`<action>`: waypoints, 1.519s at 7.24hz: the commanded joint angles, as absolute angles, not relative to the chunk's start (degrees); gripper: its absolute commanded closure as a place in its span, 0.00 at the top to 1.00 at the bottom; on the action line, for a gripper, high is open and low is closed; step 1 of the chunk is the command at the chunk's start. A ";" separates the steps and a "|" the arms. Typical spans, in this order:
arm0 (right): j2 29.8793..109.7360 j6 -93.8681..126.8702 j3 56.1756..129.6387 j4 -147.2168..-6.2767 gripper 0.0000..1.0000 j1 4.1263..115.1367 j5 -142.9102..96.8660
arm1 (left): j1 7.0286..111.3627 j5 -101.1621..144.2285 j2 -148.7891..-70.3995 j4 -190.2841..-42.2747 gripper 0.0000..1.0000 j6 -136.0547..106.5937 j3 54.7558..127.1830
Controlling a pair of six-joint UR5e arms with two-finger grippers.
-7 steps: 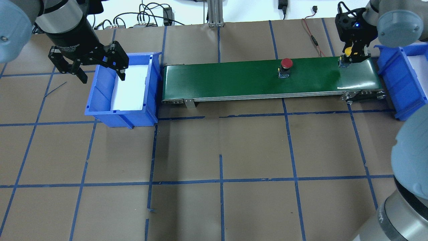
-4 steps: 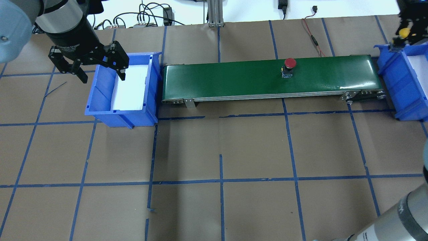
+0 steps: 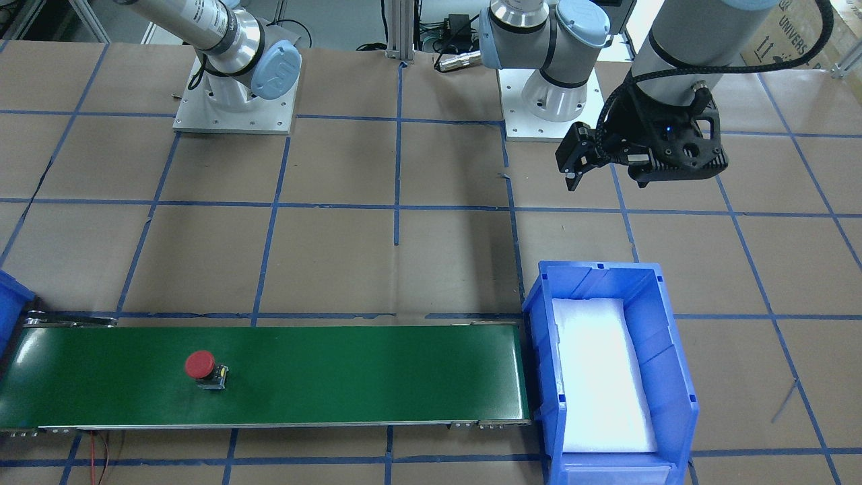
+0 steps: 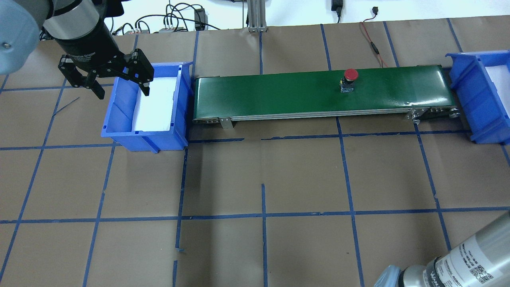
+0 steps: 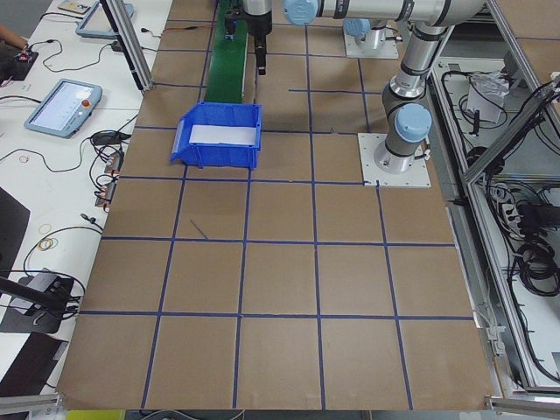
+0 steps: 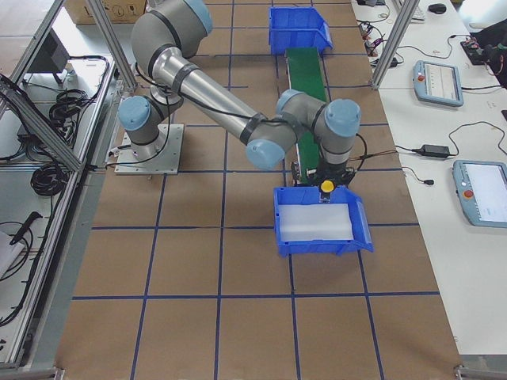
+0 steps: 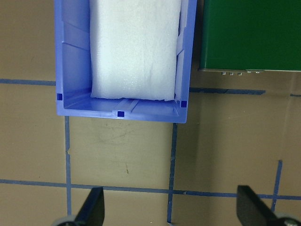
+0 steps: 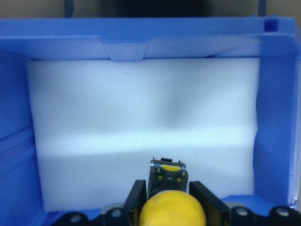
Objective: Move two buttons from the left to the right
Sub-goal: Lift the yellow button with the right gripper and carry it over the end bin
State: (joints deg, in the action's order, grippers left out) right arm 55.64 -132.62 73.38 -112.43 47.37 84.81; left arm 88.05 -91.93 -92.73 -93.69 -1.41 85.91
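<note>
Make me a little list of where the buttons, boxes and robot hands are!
Yellow button: held by the right gripper, above the right bin
Red button: standing on the green belt, untouched
Left gripper: open, empty, near the left bin
Left bin: only white foam inside

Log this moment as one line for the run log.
right gripper: shut on yellow button, above right bin | red button: on belt | left gripper: open, empty

The yellow button point(image 8: 173, 211) in the right tool point(image 8: 168, 194) has a glossy, smooth plastic cap. Beneath the tool, the blue bin point(image 8: 141, 35) is shiny plastic, lined with matt, fine-grained white foam point(image 8: 141, 108).
</note>
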 commanded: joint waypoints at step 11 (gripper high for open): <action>63.72 -122.70 80.93 -106.26 1.00 62.29 84.29 | 88.15 -91.93 -92.72 -93.69 1.00 -1.23 86.04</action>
